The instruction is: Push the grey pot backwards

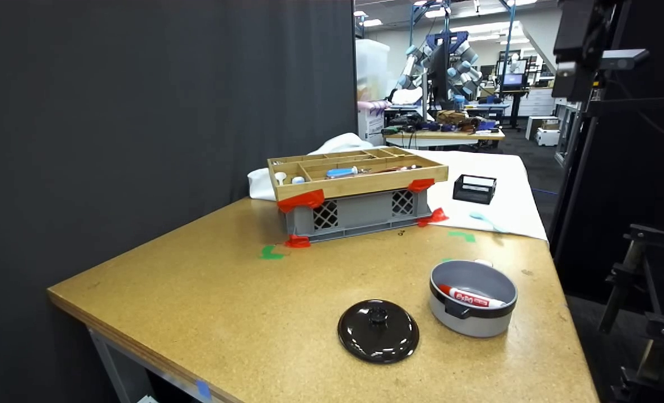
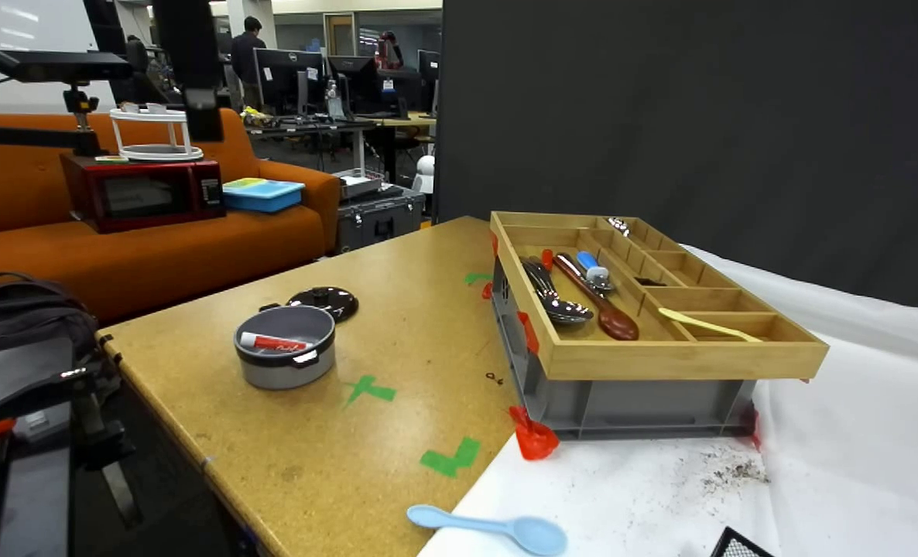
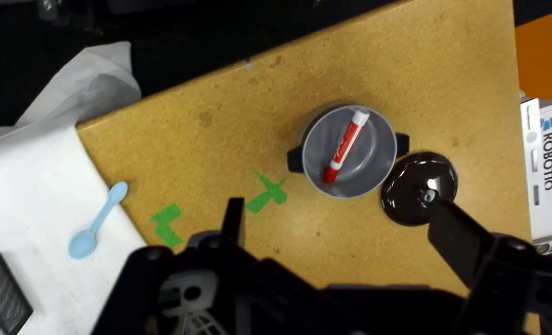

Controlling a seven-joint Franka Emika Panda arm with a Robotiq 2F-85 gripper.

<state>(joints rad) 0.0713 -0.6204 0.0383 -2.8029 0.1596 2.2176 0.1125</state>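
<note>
Grey, round and upright, the pot (image 1: 477, 326) stands on the wooden table (image 1: 225, 313) with a marker (image 3: 347, 141) lying inside. Well above it hangs the gripper (image 3: 339, 209), spread and pinching nothing, so I judge the approach to be in hand and the push not yet begun. Next, it should come down low beside the pot's wall, on the side opposite the wanted travel; which way counts as backwards I cannot tell. In an exterior view the table's right edge runs near the pot, the black lid (image 1: 377, 338) sits just beside it on the left, and open room lies far left, short of the crate (image 1: 365, 211).
</note>
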